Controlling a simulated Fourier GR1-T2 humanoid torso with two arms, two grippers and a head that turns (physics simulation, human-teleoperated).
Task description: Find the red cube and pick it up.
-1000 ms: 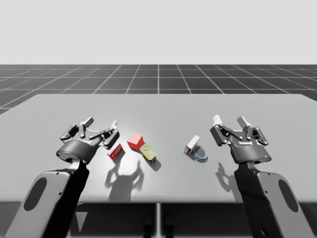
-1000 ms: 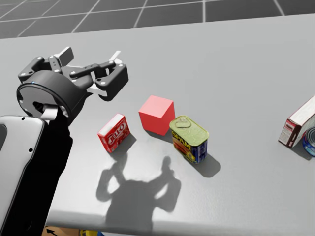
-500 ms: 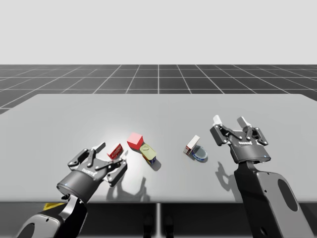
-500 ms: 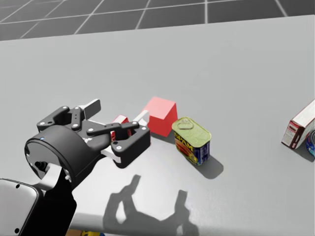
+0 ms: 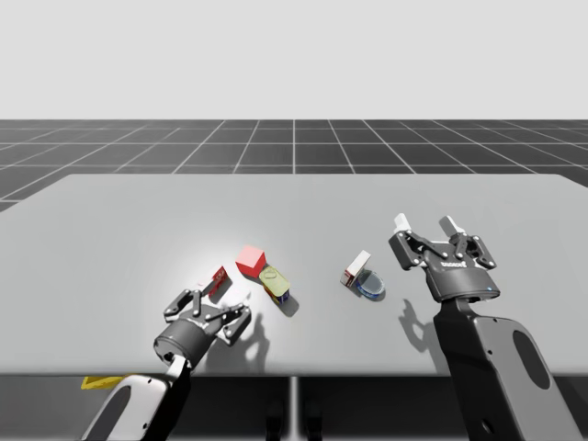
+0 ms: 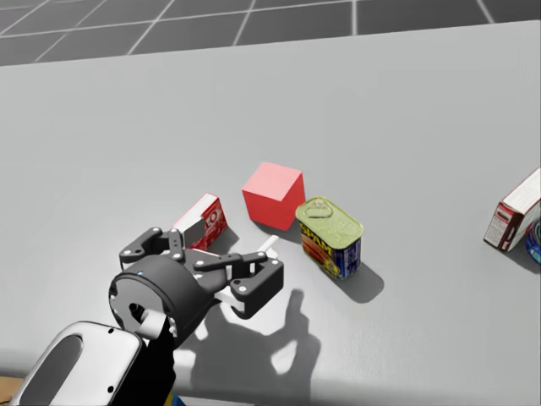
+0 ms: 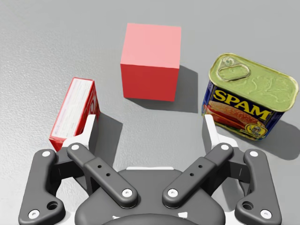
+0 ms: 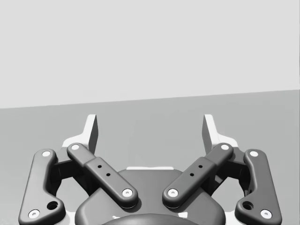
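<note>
Left gripper (image 7: 150, 125): fingers apart, red cube (image 7: 151, 65) just ahead.
Right gripper (image 8: 150, 124): fingers apart, apparently above the desk (image 8: 42, 126).

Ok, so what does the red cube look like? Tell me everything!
The red cube is a plain, matte block with flat faces and sharp edges, no print. It sits flat on the grey table, just ahead of my left gripper, whose open fingers are not around it. A small red box lies to one side and a yellow-topped can stands on the other, both close but with a gap. Only the table touches it.
</note>
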